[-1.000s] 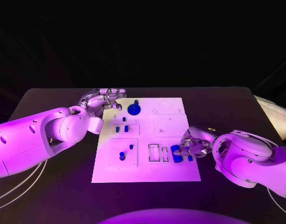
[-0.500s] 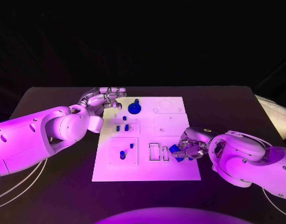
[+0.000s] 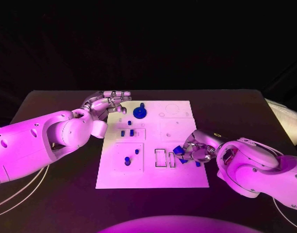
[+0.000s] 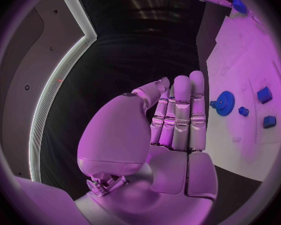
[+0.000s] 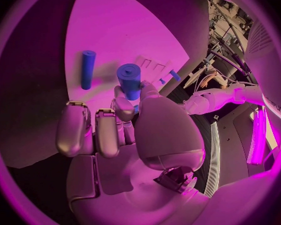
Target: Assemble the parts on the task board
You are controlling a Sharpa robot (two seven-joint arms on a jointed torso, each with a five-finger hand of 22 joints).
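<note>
A dark room lies behind the black table [image 3: 50, 104], and on the table's middle rests the white task board [image 3: 183, 182]. The left arm [image 3: 29, 145] reaches in beside the board's far left corner, and the right arm [image 3: 274, 174] comes in at the board's near right edge.

The left robot hand [image 3: 107, 103] hovers at that far corner with its fingers [image 4: 181, 115] straight and side by side, holding nothing. Just beside it, toward the board's middle, sits a blue gear [image 3: 140, 113], and a little nearer the robot two small blue blocks [image 3: 126, 133] stand in a square recess.

The right robot hand [image 3: 196, 150] is over the board's near right part, its fingers closed on a blue cylinder [image 5: 129, 80], which sticks out past the fingertips. Another blue cylinder [image 5: 87, 69] lies flat on the board close by that hand, apart from it. Right beside the hand, on its inner side, are two narrow upright slots [image 3: 165, 158]. Farther from it, across the slots, a blue peg [image 3: 127, 161] stands in a recess of the board's near left part.
</note>
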